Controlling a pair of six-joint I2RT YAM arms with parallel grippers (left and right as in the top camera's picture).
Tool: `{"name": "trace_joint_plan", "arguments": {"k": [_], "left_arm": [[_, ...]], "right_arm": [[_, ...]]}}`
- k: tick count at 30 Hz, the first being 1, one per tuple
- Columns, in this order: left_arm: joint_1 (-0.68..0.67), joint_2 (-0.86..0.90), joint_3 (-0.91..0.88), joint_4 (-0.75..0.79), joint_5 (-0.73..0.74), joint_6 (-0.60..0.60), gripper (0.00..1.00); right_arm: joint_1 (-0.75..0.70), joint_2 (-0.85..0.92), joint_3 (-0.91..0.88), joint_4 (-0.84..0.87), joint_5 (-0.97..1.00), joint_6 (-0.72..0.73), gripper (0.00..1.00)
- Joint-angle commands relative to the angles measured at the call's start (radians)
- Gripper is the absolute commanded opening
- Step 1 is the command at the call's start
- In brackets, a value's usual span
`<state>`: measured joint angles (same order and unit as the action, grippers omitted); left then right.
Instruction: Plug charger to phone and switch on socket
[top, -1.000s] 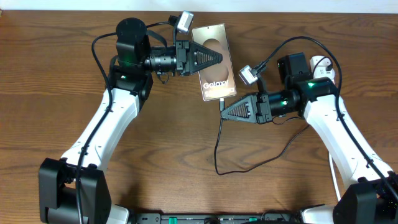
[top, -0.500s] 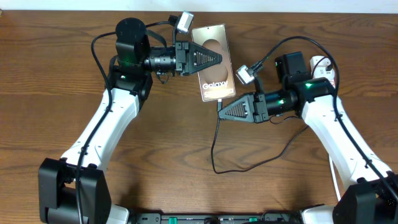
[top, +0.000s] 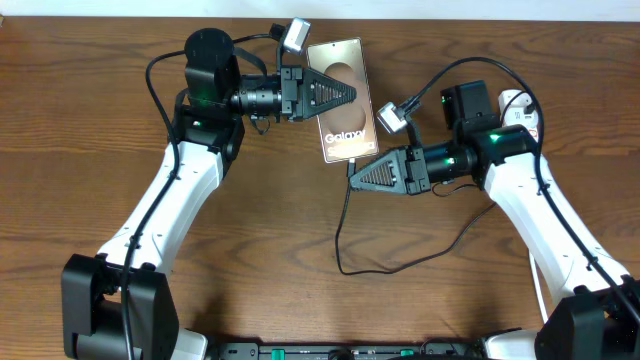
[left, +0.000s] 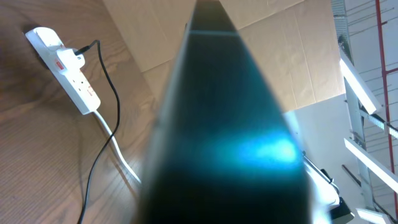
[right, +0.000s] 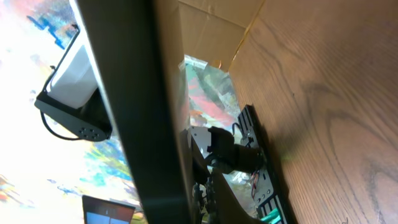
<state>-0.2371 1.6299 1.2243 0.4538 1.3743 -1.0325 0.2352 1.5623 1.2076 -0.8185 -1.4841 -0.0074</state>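
The phone (top: 347, 137) is held up in the air over the back middle of the table, bronze face up with white "Galaxy" lettering. My left gripper (top: 352, 93) is turned on its side across the phone's middle and shut on it. My right gripper (top: 352, 173) is shut on the plug end of the charger, just below the phone's near edge. The plug tip itself shows just past the fingers. The thin black cable (top: 340, 240) loops down and back right. The socket (top: 518, 102) sits at the far right, partly behind my right arm. It also shows in the left wrist view (left: 65, 71) with red-marked switches.
A white adapter is plugged into the socket. A white cord (left: 121, 155) and a black cable (left: 106, 118) run from the strip in the left wrist view. Cardboard lines the table's back edge (left: 261, 56). Blurred dark fingers fill both wrist views.
My right gripper has moved left and slightly up with the charger end, closer to the phone's near edge. The cable loop has shifted left. The left gripper and phone have not moved.
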Motion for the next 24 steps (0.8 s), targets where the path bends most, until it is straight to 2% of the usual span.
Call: {"name": "trace_joint_plan", "arguments": {"k": [1, 19, 24], "left_arm": [[-0.006, -0.009, 0.025, 0.009, 0.111, 0.015, 0.07], [-0.006, -0.009, 0.025, 0.009, 0.126, 0.045, 0.07], [-0.003, -0.009, 0.025, 0.009, 0.089, 0.056, 0.07]], "right_arm": [[-0.034, -0.005, 0.006, 0.007, -0.011, 0.011, 0.01], [-0.034, -0.005, 0.006, 0.026, -0.056, 0.022, 0.01], [-0.034, -0.005, 0.006, 0.023, 0.01, 0.021, 0.01]]}}
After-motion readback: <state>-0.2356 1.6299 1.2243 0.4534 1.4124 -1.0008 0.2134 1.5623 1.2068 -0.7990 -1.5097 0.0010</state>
